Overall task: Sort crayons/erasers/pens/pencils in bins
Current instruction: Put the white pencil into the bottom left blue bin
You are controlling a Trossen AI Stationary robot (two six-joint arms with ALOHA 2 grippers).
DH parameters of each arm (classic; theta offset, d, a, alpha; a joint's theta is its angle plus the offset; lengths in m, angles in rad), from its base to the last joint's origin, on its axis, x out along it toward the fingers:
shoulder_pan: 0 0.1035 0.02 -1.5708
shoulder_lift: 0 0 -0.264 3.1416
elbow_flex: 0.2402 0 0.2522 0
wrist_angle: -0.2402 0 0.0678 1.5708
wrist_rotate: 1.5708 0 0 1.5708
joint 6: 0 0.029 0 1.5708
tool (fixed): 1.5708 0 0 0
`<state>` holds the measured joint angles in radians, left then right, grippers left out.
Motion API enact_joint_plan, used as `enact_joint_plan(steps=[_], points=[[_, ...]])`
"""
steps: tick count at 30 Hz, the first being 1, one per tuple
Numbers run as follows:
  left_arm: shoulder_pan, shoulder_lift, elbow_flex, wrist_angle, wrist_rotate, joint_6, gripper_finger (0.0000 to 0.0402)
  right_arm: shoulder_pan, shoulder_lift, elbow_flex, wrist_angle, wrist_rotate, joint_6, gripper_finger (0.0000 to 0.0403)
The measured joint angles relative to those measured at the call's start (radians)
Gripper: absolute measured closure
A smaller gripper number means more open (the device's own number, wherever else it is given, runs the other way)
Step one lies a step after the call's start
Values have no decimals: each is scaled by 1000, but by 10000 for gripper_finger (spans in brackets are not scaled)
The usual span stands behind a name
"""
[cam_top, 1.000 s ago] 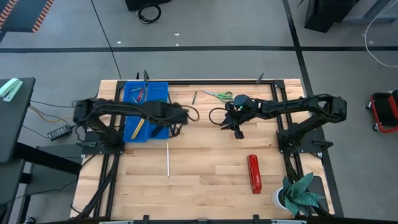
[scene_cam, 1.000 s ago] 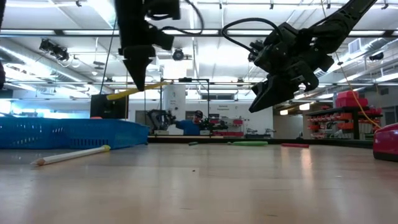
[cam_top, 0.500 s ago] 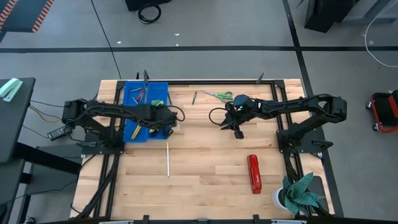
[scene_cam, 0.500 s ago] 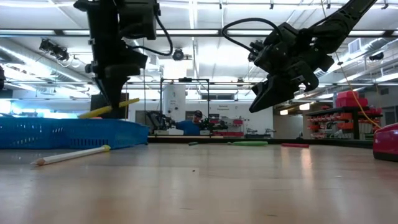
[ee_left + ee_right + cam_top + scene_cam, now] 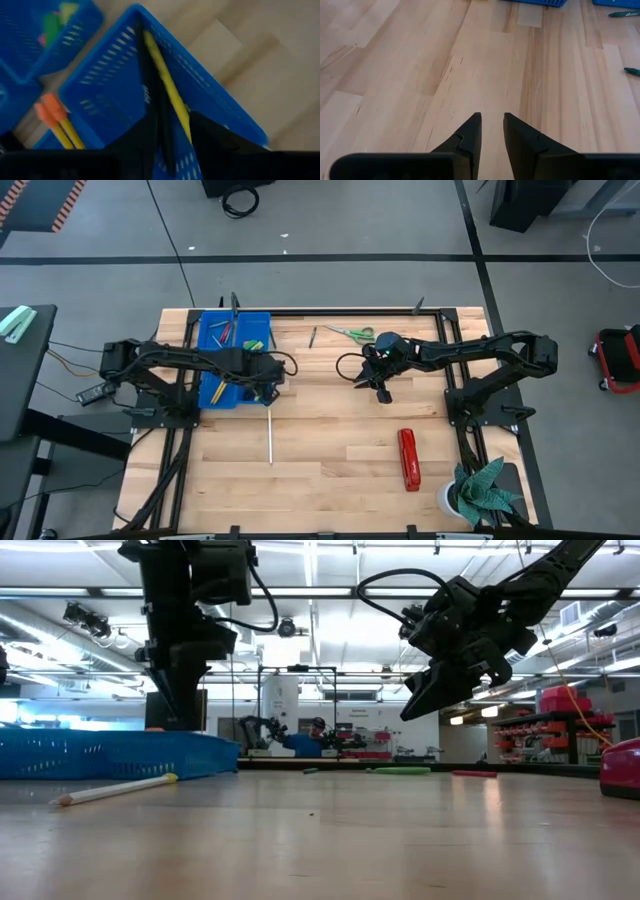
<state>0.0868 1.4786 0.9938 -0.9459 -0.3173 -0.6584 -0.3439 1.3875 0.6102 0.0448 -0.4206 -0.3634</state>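
Yellow pencil [image 5: 162, 75] lying in a blue bin, left claw [image 5: 262, 372] parted above it, gripping nothing.
High view: one white pencil [image 5: 269, 437] on the surface [image 5: 340, 470], long axis front to back; bins [image 5: 215, 330] merged into one blue block, count unclear. Low view: left claw's tips hard to make out; right claw [image 5: 418, 705] aloft. Left wrist: two orange-tipped pencils [image 5: 52, 117], partly cut off. Right wrist: fingers [image 5: 470, 132] slightly apart, empty.
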Motion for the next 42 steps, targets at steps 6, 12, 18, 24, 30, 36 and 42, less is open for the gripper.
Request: enact_joint_plan(steps=[6,12,18,24,30,36,42], points=[[-17,1,90,-5,111,89,253,0,0,0,2,0,-2,315],[-139,1,159,-7,137,601,255,0,0,0,2,0,-2,315],[-282,17,160,12,137,1230,276,0,0,0,3,0,-3,315],[-327,121,160,73,136,1320,299,0,0,0,11,0,-3,315],[-352,285,160,69,137,1422,325,0,0,0,12,0,-2,315],[-383,341,160,56,130,1513,348,0,0,0,7,0,-6,315],[-388,341,160,51,128,1515,352,0,0,0,5,0,-14,315]])
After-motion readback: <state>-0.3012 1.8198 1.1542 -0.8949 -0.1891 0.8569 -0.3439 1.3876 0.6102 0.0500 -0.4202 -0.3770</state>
